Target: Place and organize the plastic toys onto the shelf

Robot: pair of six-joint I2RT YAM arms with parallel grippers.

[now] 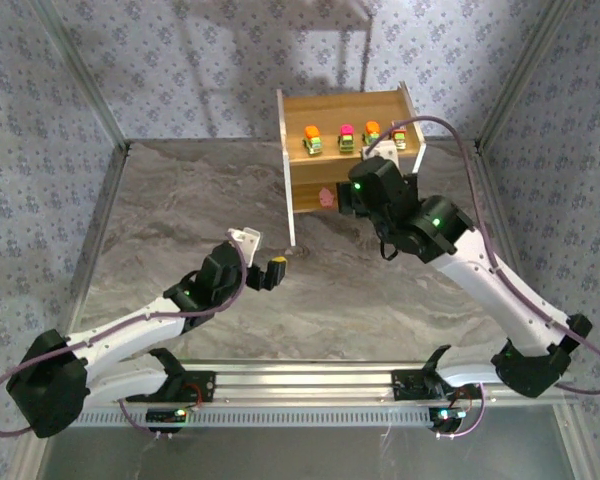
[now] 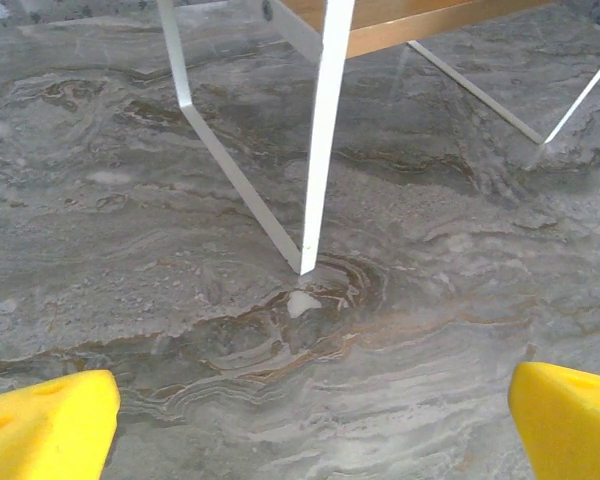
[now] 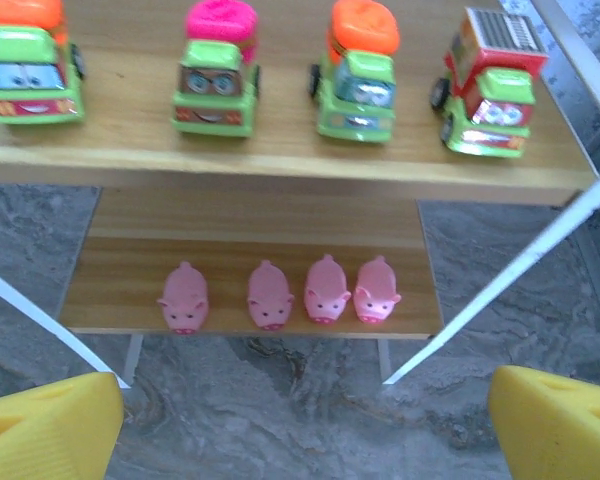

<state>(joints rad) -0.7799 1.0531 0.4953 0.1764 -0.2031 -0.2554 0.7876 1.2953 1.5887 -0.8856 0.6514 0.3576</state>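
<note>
The shelf (image 1: 342,108) stands at the back of the table. Several toy trucks with green bases line its upper tier (image 3: 280,160): an orange-topped one (image 3: 32,70), a magenta one (image 3: 217,72), another orange one (image 3: 356,78) and a red one (image 3: 485,88). Several pink pig toys sit in a row on the lower tier, from the leftmost (image 3: 184,298) to the rightmost (image 3: 376,291). My right gripper (image 3: 302,425) hangs open just in front of the lower tier, with nothing between its yellow fingers (image 3: 45,425). Low over the table, left of the shelf, my left gripper (image 2: 308,425) is open and empty.
A white shelf leg (image 2: 320,150) stands directly ahead of the left gripper, and slanted white braces (image 3: 500,290) cross in front of the right one. Grey marble tabletop (image 1: 200,210) stretches left of the shelf. Patterned walls enclose the table.
</note>
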